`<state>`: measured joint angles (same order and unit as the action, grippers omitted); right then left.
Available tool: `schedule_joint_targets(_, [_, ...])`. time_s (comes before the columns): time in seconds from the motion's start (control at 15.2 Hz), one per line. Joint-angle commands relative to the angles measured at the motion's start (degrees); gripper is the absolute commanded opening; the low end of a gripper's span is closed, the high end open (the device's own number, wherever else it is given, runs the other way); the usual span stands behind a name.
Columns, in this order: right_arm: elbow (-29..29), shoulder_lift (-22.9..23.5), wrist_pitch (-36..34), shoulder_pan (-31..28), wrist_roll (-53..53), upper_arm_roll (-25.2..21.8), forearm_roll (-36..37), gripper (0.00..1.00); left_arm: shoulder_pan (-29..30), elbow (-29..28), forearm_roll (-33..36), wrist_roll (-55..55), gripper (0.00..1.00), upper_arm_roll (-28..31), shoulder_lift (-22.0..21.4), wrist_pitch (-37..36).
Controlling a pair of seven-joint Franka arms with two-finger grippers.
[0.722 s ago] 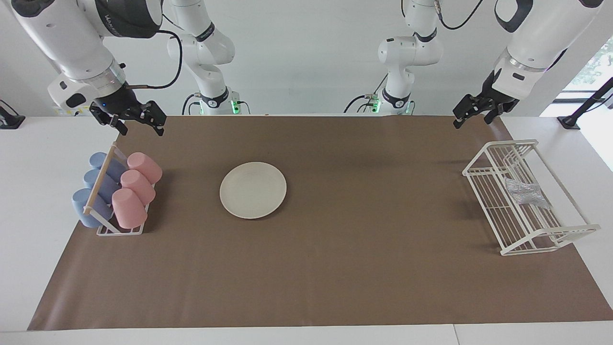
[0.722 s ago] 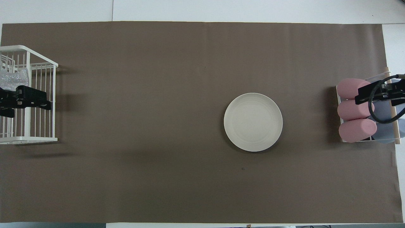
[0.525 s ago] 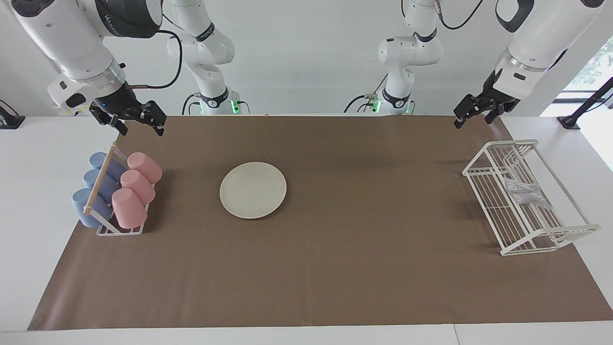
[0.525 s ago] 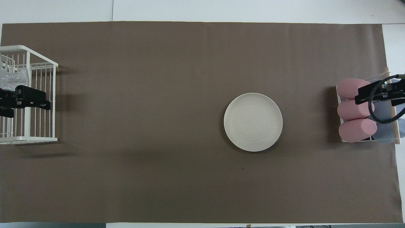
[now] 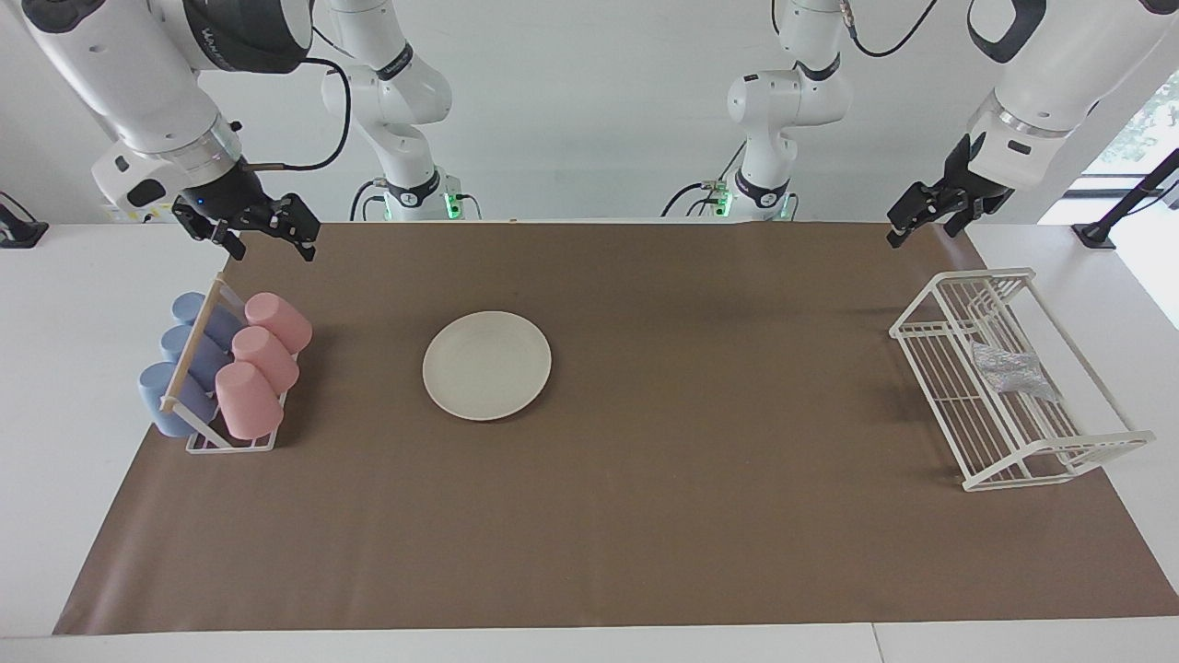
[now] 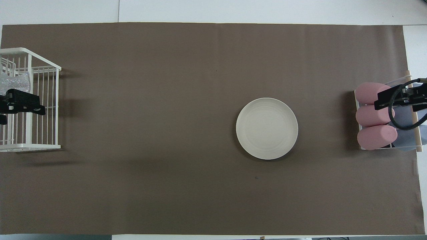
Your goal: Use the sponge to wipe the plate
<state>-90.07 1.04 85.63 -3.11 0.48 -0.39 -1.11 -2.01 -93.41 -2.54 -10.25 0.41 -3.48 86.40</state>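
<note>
The cream-white plate [image 5: 486, 365] [image 6: 267, 128] lies flat on the brown mat, toward the right arm's end of the table. The silvery mesh sponge [image 5: 1009, 370] [image 6: 13, 81] rests inside the white wire rack [image 5: 930, 327] [image 6: 56, 100] at the left arm's end. My left gripper [image 5: 921, 235] [image 6: 23, 111] hangs open high over that rack, apart from the sponge and holding nothing. My right gripper [image 5: 272, 247] [image 6: 397, 105] waits open and empty in the air over the cup holder.
A small holder [image 5: 230, 442] with pink cups [image 5: 249, 398] [image 6: 375, 137] and blue cups [image 5: 166, 398] lying on their sides stands at the right arm's end. The brown mat [image 5: 700, 516] covers most of the table, with white tabletop around it.
My left gripper has drifted a little toward the left arm's end of the table, staying open. The right arm, the plate and the sponge have not moved.
</note>
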Motion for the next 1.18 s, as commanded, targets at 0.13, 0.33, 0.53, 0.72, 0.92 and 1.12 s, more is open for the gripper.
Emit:
schedule_joint_targets(0.13, [-1.4, -1.4, 0.2, -0.1, -1.3, 0.2, 0.8, 1.00, 0.3, -0.9, 0.4, 0.3, 1.00, -0.5, -1.0, 2.0])
schedule_joint_targets(0.33, [-1.4, -1.4, 0.2, -0.1, -1.4, 0.2, 0.8, 1.00, -0.2, -0.8, 0.9, 0.3, 1.00, -0.9, -1.0, 2.1])
schedule_joint_targets(0.53, [-1.4, -1.4, 0.2, -0.1, -1.4, 0.2, 0.8, 1.00, 0.3, -1.7, 1.1, 0.4, 1.00, -0.8, -1.1, 5.1])
schedule_joint_targets(0.72, [-1.4, -1.4, 0.2, -0.1, -1.3, 0.2, 0.8, 1.00, 0.7, -2.4, 1.3, 0.0, 1.00, -0.5, -1.5, 5.4])
schedule_joint_targets(0.92, [-1.3, -1.3, 0.8, -0.5, -1.1, 0.2, 0.8, 1.00, -0.6, -2.9, 8.8, -1.1, 1.00, -0.8, -1.1, 5.8])
schedule_joint_targets(1.12, [-1.3, -1.3, 1.2, -2.8, -1.1, 0.1, 0.7, 1.00, -2.6, -3.6, 16.9, -4.1, 1.00, -0.9, 1.4, 8.0])
